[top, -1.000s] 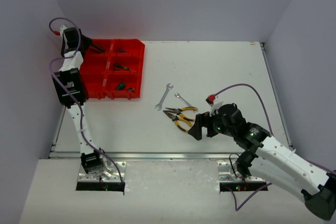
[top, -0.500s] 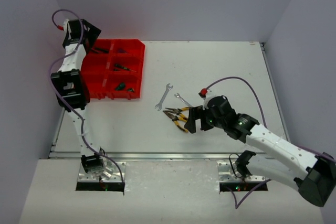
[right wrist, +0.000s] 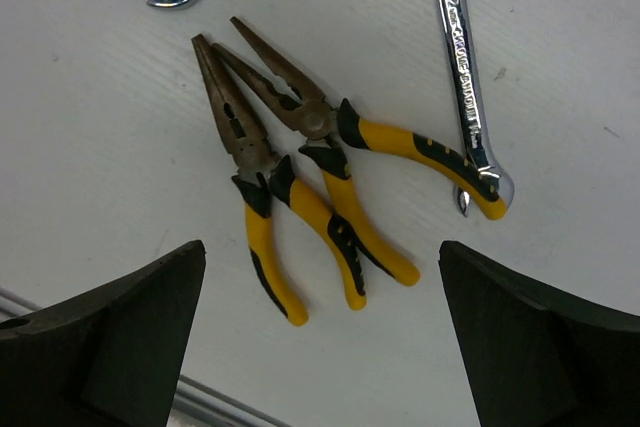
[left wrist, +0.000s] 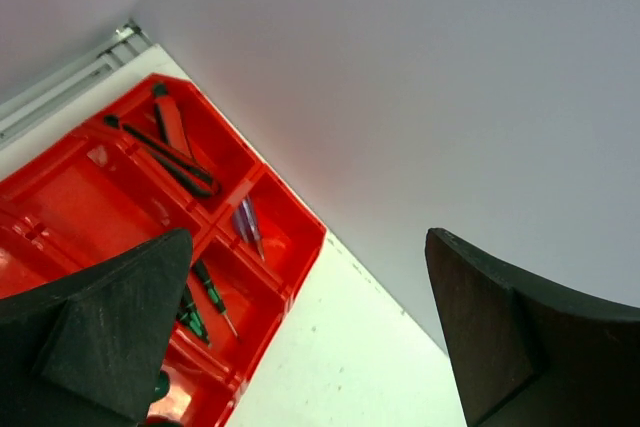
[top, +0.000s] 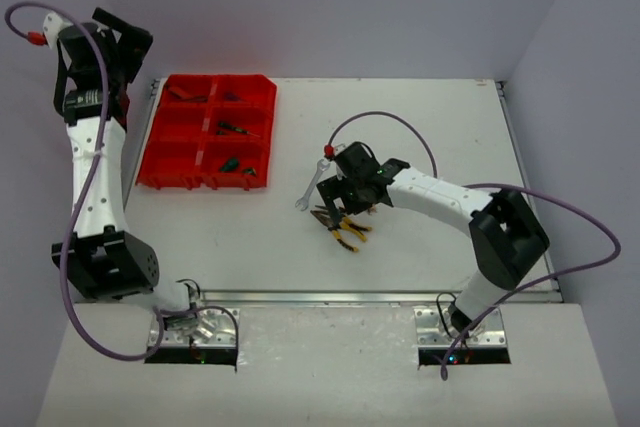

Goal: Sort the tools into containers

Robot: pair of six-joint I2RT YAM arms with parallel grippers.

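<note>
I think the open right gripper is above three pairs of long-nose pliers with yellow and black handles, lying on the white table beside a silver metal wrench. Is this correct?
Not quite. There are two pairs of long-nose pliers with yellow and black handles, not three. The right wrist view shows them clearly. The rest holds: the open right gripper is above them, and they lie on the white table beside a silver metal wrench.

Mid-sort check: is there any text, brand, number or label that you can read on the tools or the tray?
wrench to the right of the pliers: stamped lettering runs along its shank, too blurred to quote.
pliers: no marking visible.
red tray: no label visible in the top or left wrist view.
No other text is readable.
</note>
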